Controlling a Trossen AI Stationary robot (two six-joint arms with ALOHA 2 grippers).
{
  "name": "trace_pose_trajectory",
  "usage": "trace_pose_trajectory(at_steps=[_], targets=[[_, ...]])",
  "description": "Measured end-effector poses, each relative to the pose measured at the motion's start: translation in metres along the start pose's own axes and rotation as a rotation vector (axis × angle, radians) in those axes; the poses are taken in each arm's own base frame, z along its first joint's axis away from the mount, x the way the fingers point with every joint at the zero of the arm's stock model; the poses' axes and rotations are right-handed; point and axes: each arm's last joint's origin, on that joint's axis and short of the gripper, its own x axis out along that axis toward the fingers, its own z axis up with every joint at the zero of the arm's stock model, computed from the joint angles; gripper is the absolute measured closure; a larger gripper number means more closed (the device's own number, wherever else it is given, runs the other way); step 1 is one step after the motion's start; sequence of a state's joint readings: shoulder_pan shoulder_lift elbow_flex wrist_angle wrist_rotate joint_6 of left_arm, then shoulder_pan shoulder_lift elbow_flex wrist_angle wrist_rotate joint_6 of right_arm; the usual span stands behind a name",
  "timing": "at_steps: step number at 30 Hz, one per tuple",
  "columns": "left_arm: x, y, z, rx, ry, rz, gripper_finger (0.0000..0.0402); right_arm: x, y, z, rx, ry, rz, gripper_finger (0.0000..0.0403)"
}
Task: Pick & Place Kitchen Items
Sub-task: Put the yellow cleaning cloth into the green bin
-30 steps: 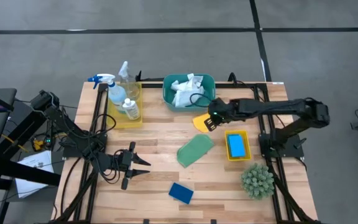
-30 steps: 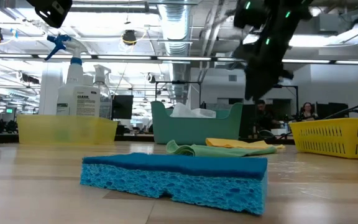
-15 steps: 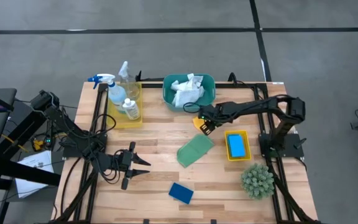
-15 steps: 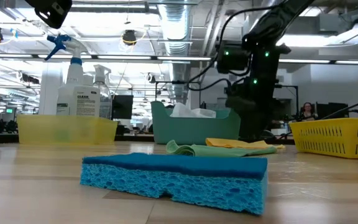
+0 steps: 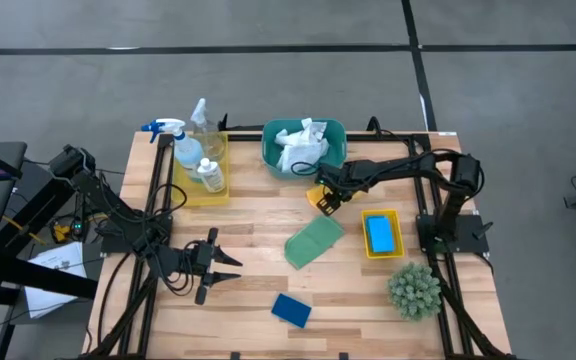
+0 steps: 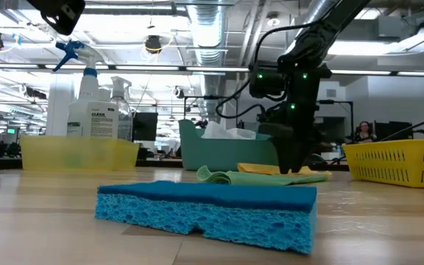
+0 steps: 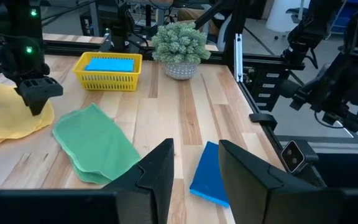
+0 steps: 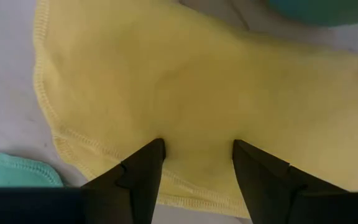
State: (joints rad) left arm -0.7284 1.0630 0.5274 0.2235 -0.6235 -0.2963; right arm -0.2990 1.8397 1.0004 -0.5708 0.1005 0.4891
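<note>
On the bench (image 5: pixel 248 215), the left pincer (image 5: pixel 230 269) waited with fingers spread near the dark-blue sponge (image 5: pixel 291 310). Farther right, the teal basin (image 5: pixel 304 146) stood just behind the yellow cloth (image 8: pixel 185 93), where the right pincer (image 8: pixel 194 165) pressed down, fingers parted. The green cloth (image 5: pixel 313 241) lay beside it.

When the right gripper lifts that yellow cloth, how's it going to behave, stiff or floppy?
Probably floppy: the yellow cloth lies flat with soft wrinkles, so it should drape from the right gripper, whose open fingers press on it. Likely light, being thin. It may slip free if only its stitched edge gets pinched.
</note>
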Motion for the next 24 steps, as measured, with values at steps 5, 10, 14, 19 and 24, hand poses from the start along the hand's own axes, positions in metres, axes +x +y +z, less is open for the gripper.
trace_pose_trajectory(at_steps=[5, 10, 14, 19, 24], targets=[[0.0, 0.0, 0.0, 0.001, 0.001, 0.0, 0.0279, -0.003, 0.006, -0.003, -0.021, -0.01, 0.021, 0.0227], [0.0, 0.0, 0.0, -0.001, -0.001, 0.0, 0.0279, -0.005, 0.013, -0.008, -0.047, -0.006, 0.038, 0.0269], [0.0, 0.0, 0.0, -0.001, -0.001, 0.0, 0.0279, -0.005, 0.018, -0.011, -0.065, -0.004, 0.043, 0.0305], [0.0, 0.0, 0.0, -0.002, -0.001, 0.0, 0.0279, -0.006, 0.024, -0.015, -0.085, -0.004, 0.047, 0.0336], [0.0, 0.0, 0.0, -0.004, -0.001, 0.0, 0.0279, -0.007, 0.029, -0.019, -0.099, -0.004, 0.051, 0.0354]])
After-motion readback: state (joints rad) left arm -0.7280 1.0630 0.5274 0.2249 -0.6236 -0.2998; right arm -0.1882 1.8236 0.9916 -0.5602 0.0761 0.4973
